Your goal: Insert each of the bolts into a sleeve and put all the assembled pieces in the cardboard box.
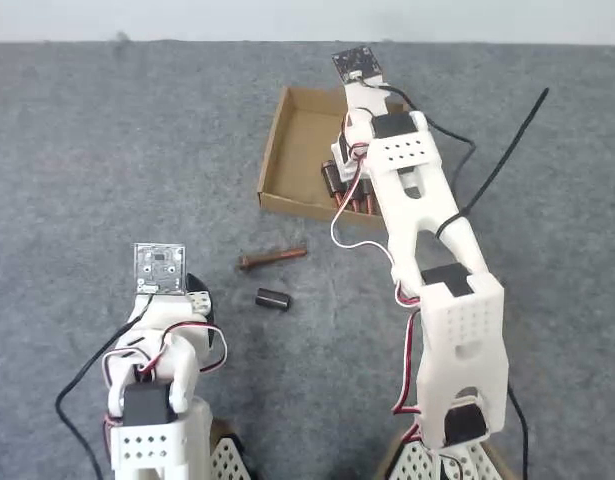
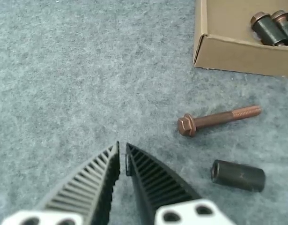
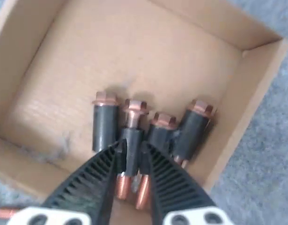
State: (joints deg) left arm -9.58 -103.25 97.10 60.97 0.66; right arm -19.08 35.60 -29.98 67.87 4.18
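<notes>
No words, numbers or signs can be read here, not on the cardboard box [image 1: 271,150], the bolt [image 1: 273,258], the sleeve [image 1: 273,299] or the arms.

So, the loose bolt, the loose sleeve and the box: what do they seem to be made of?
The bolt: metal, likely copper-plated steel, by its reddish-brown sheen and cut threads. The sleeve: dark matte tube, probably blackened metal, possibly plastic; the look leaves it open. The cardboard box: plain brown cardboard, matte, with folded walls.
</notes>
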